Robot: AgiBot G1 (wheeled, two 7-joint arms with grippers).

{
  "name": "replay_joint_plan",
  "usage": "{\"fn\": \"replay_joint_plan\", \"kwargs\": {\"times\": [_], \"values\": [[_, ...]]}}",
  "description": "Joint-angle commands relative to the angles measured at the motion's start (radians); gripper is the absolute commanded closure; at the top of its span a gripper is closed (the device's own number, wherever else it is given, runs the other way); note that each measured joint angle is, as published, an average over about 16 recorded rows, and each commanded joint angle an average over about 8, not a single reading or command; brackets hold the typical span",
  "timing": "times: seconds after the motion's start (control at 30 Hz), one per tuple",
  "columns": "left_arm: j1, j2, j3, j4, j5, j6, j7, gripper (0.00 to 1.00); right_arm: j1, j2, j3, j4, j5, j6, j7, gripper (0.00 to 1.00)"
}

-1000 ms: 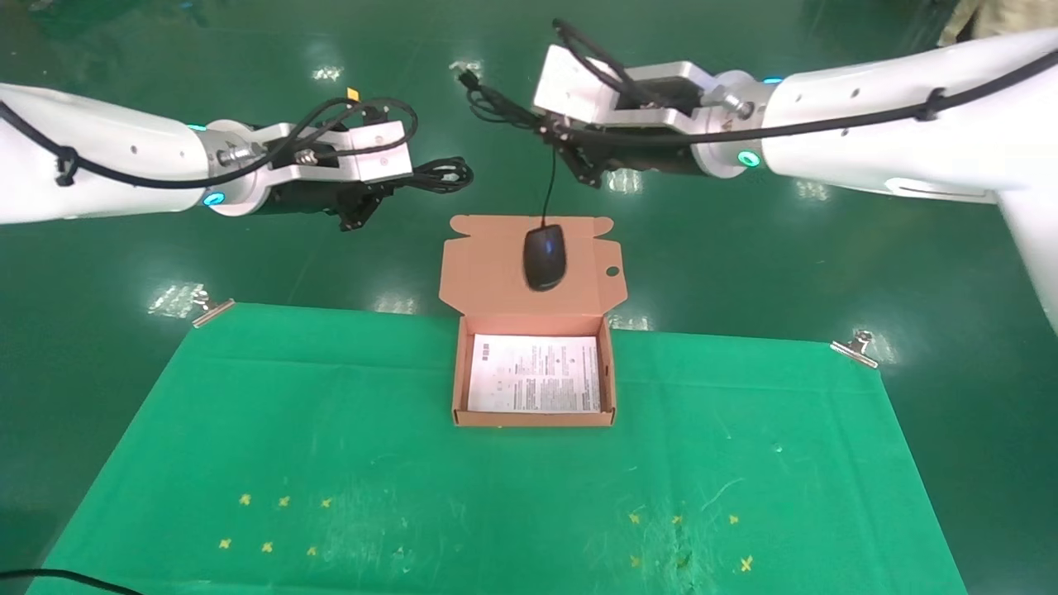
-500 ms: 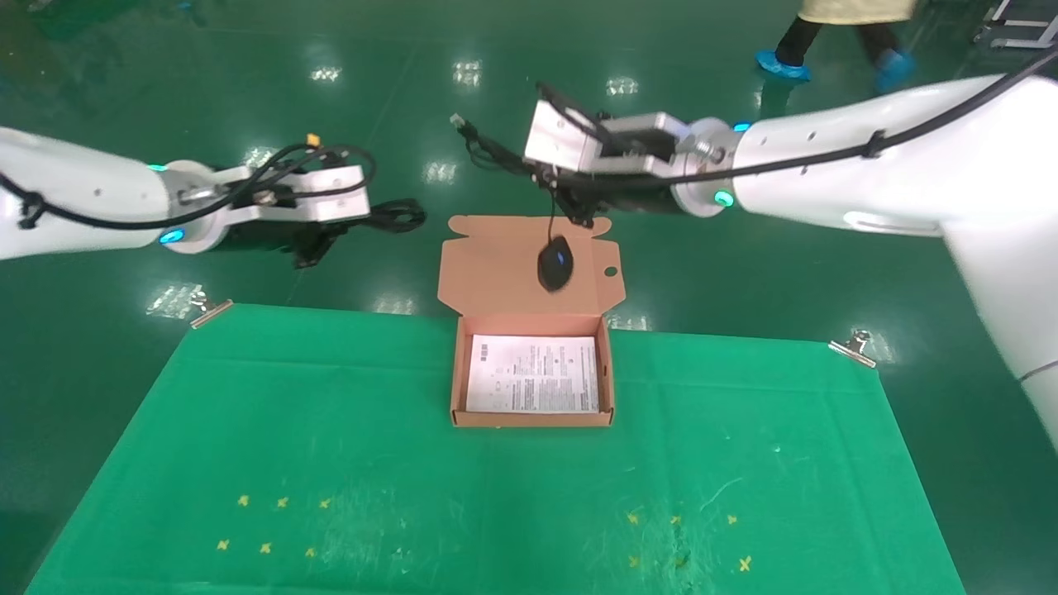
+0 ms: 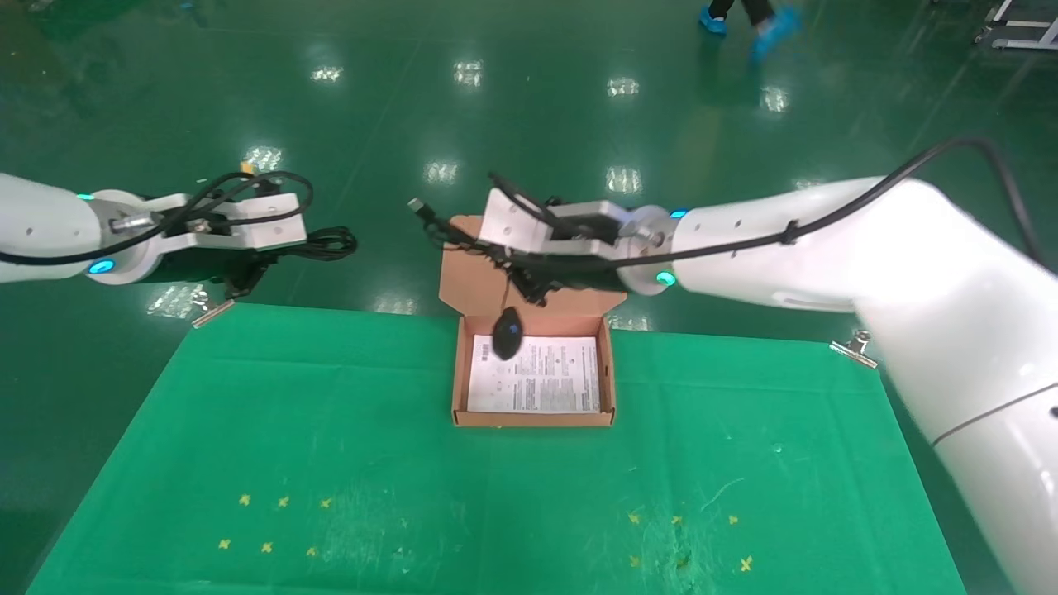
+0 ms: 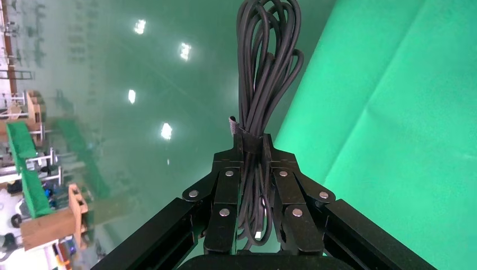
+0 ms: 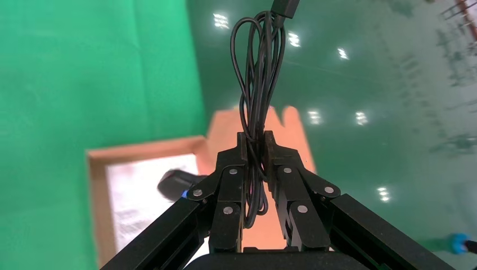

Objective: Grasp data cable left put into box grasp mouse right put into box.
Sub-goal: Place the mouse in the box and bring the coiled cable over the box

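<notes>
- You are in the mouse step: your right gripper is clamped on the bundled cord of the mouse, not on its body.
- The mouse hangs below that claw on a short run of cord, over the far left corner of the open box; whether it touches the printed sheet on the box floor, you cannot tell.
- The right wrist view shows the jaws pinched on the cord loops, the mouse beneath them above the sheet, and the USB plug sticking out past the loops.
- Your next move, as I judge it, is to lower the claw until the mouse rests inside the walls, bring the cord bundle over the tray, then let go; the plug end may snag the folded-back lid beneath the claw.
- Your left gripper waits well off to the left of the box, beyond the green cloth, its jaws closed on the data cable at the strap.
- That cable step is not yet done.
- Count: one mouse, one data cable, one box, one sheet, two grippers, both loaded.
</notes>
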Motion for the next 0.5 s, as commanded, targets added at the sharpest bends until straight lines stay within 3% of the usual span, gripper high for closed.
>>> {"fn": "replay_joint_plan", "kwargs": {"times": [0.03, 0.5], "values": [[0.002, -0.009, 0.002, -0.018, 0.021, 0.013, -0.029, 1.00, -0.015, -0.005, -0.005, 0.008, 0.012, 0.002, 0.012, 1.00], [0.013, -0.019, 0.004, -0.064, 0.051, 0.026, -0.074, 1.00, -0.062, -0.016, -0.088, -0.131, 0.018, 0.038, 0.098, 1.00]]}}
